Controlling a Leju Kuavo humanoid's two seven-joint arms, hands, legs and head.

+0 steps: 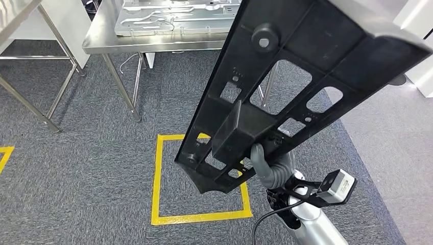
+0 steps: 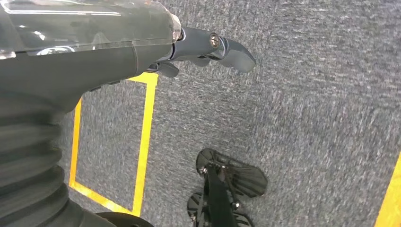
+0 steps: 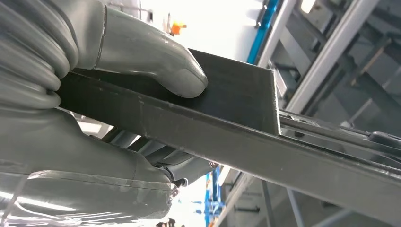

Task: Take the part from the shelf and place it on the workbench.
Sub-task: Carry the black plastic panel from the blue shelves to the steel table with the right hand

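A long black plastic part [image 1: 296, 81] with cut-outs and a raised block slants across the head view, held up off the floor. My right hand [image 1: 268, 164] grips its lower end from below, and the right wrist view shows the grey thumb [image 3: 156, 61] pressed on the black part [image 3: 246, 127] with fingers under it. My left hand [image 2: 208, 49] hangs over the carpet with its fingers held out and nothing in them. The steel workbench [image 1: 102, 38] stands ahead at the upper left, with a pressed metal panel [image 1: 168, 18] lying on it.
A yellow taped square [image 1: 199, 178] marks the grey carpet below the part. A second steel table frame [image 1: 30, 66] stands at the far left. Smooth grey floor [image 1: 398, 138] runs along the right, with a white cabinet [image 1: 421, 66] beside it.
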